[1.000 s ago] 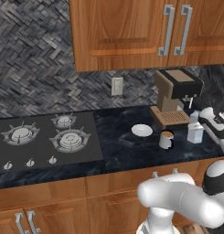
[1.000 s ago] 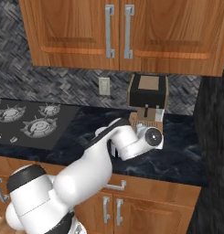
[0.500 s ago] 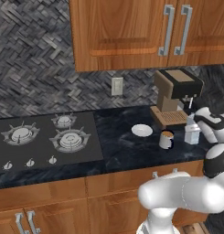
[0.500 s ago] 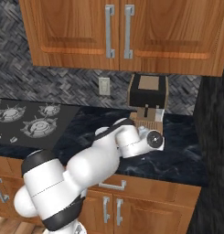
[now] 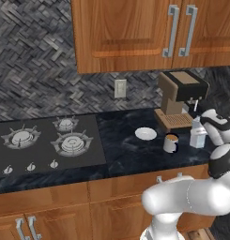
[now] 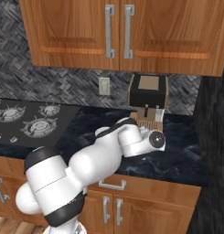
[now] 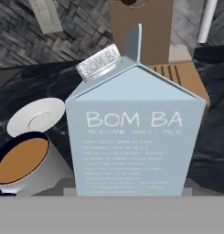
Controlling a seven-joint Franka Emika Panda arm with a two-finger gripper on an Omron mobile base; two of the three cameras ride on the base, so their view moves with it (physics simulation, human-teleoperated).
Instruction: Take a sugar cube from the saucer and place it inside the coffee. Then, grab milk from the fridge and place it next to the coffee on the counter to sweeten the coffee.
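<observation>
Milk moved left, now standing on counter just beside coffee — I can't tell pincer state; I judge moving it further left, closer to coffee, comes next.

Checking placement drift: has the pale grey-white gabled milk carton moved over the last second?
Yes. In the left base view the pale gabled milk carton has shifted left, closer to the white coffee mug on the black counter.

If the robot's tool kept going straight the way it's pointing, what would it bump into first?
Most likely the milk, which stands right in front of the hand camera. The coffee sits off to one side, out of that line.
</observation>
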